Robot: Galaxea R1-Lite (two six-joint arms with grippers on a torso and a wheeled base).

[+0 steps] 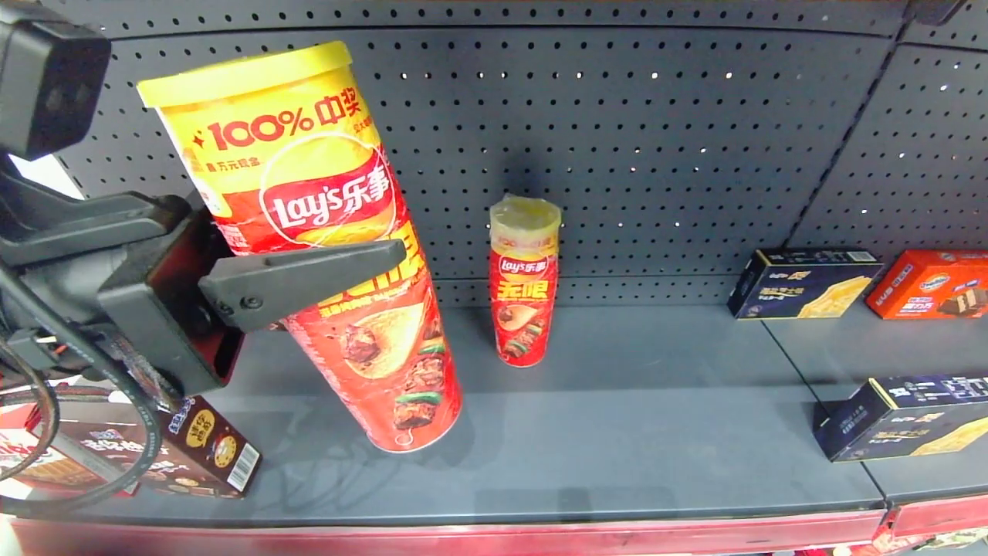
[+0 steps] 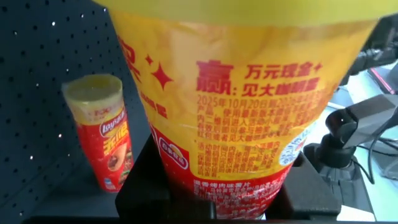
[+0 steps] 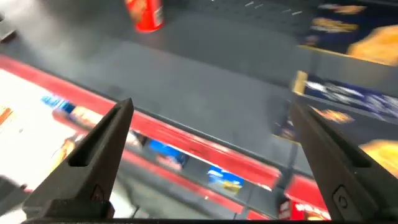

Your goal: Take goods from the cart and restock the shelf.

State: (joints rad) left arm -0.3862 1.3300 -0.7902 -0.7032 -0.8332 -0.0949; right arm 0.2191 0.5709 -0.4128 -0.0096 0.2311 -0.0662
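Shelf (image 1: 656, 432) | 2 cans: standing can (image 1: 525, 286); tilted can (image 1: 309, 193) clamped in left claw (image 1: 370, 262) | right claw (image 3: 210, 106) spread, empty

Dark pegboard back (image 1: 656, 139) (light thru holes), grey shelf (image 1: 617, 432), red front edge (image 1: 463, 538)

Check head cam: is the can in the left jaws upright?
No, the held can leans with its lid tipped left, while the other can stands straight farther back on the shelf.
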